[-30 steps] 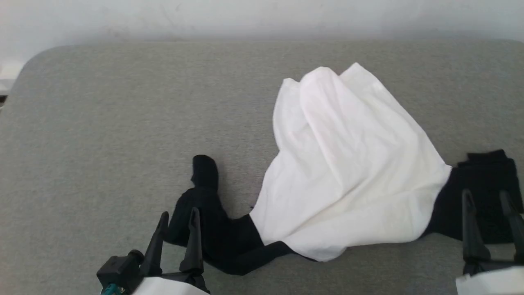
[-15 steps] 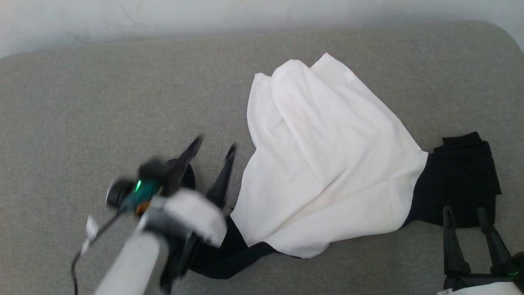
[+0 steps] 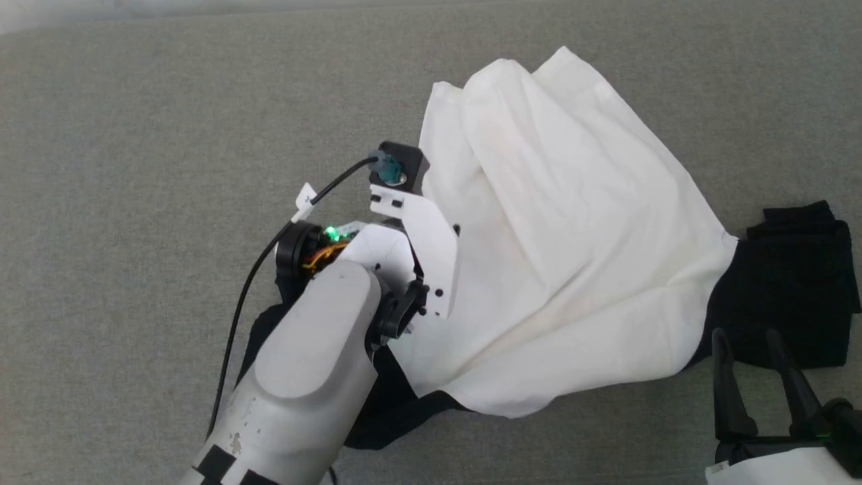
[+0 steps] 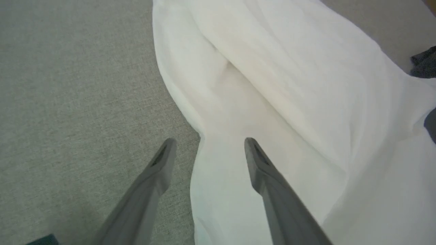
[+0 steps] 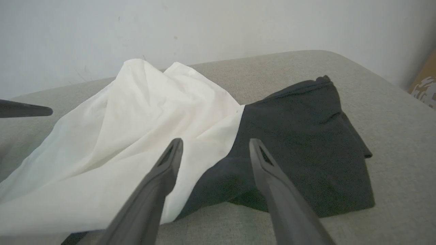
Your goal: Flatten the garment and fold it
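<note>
**Garment: rumpled, no fold made, both jaws spread**

Item: the garment [image 3: 572,256], a soft shirt with a white cloth body and long black sleeves. It lies in a heap right of centre on the grey cloth-covered table [image 3: 135,168].

Condition: the white body is bunched into long ridges that rise to a peak at the far end. One black sleeve [image 3: 794,283] is doubled over on itself at the robot's right. The second black sleeve [image 3: 397,411] trails at the near left. Nothing lies flat and no fold is made, so the task appears barely begun, with all the spreading and folding left to do.

Left gripper [image 4: 210,143]: jaws spread, straddling the left edge of the white body, one finger above the table and one above the cloth, pinching nothing.

Right gripper [image 5: 216,143]: jaws spread and empty, on the near side, pointing at the seam between white body and black sleeve.

Not determinable: the left forearm covers much of the second black sleeve. Collar, cuffs and hem trim cannot be picked out. Whether the left fingertips touch the cloth cannot be told.
</note>
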You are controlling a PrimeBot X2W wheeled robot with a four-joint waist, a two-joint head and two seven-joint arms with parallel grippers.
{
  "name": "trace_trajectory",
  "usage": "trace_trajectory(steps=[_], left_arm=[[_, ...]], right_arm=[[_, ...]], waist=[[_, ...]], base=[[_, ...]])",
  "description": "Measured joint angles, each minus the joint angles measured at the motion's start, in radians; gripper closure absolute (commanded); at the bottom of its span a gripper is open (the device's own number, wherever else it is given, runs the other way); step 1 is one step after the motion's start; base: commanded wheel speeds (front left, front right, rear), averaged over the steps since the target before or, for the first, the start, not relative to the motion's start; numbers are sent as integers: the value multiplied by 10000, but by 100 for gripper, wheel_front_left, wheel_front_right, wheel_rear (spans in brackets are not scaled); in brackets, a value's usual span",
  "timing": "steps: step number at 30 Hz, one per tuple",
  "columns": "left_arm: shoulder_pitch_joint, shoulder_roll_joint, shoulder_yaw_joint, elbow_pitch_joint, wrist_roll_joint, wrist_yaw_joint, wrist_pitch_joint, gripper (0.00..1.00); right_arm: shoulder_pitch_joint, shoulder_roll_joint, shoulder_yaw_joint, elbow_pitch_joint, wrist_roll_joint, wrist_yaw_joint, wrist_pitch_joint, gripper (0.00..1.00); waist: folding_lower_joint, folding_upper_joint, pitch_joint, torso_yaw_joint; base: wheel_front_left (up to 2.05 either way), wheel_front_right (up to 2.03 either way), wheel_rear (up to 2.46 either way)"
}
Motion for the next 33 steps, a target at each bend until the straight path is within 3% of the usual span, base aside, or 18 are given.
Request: trace_trajectory(steps=[5,13,15,20,24,27,33], left_arm=[[-78,-58,-184,926,-568,405,339,0],[-374,-69,-890,1473,-1557,527,-203,0],[-431,-65,-1016,1647,-1676,562,-646,100],[-774,-98,-1037,2151,-1894,456,-1710,100],[-1504,105,-606,2301,-1939,86,-2546,100],[-2242,700,-35,2291,-2015,-82,-3124,100],[-3290,2408,798,2251,-1787,-38,-4077,100]], right_arm=[[-51,-2,2,102,-29,0,4,0],[-379,0,211,182,-109,0,46,0],[-398,0,222,219,-111,0,48,0],[-399,-2,230,278,-111,0,46,0],[-448,-2,251,278,-111,0,44,0],[-606,0,244,280,-111,0,42,0],[-948,0,232,334,-81,2,29,0]], waist=[[0,0,182,-17],[-3,0,463,-131],[-3,0,514,-203],[-2,0,629,-341],[-2,0,788,-423],[-2,0,1005,-507],[-1,0,1658,-747]], base=[[0,0,0],[0,0,0],[0,0,0],[0,0,0],[0,0,0],[0,0,0],[0,0,0]])
